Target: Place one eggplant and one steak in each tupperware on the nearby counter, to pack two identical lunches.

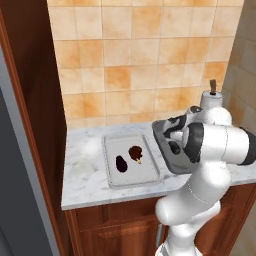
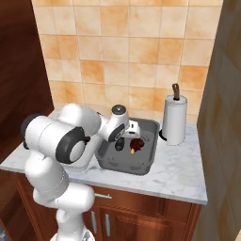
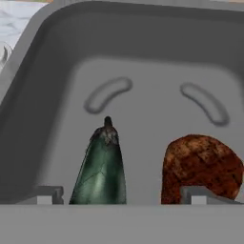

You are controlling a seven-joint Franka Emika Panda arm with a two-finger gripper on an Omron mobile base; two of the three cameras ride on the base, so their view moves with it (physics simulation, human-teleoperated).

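Left to right on the desk: the pale tray already held a purple-black eggplant on its left and a steak just right of it, lying close together.

Right of that sat the dark tray, with the arm bent over it. From the hand camera, the teal eggplant lay on the left of the tray floor, stem pointing to the far wall; the second steak lay to its right, apart from it.

The fingers were spread wide, pinching nothing. The eggplant sat between the two tips, nearer the left one; the steak sat right behind the right tip, contact unclear.

Handling, my read: the eggplant looked light, firm and glossy, so likely slippery. Best pinched across the thick belly, not the tapered stem end. The steak looked light, a bit soft and rough-surfaced, so it should grip easily across its round body, clear of the stub.

Both trays looked roomy.
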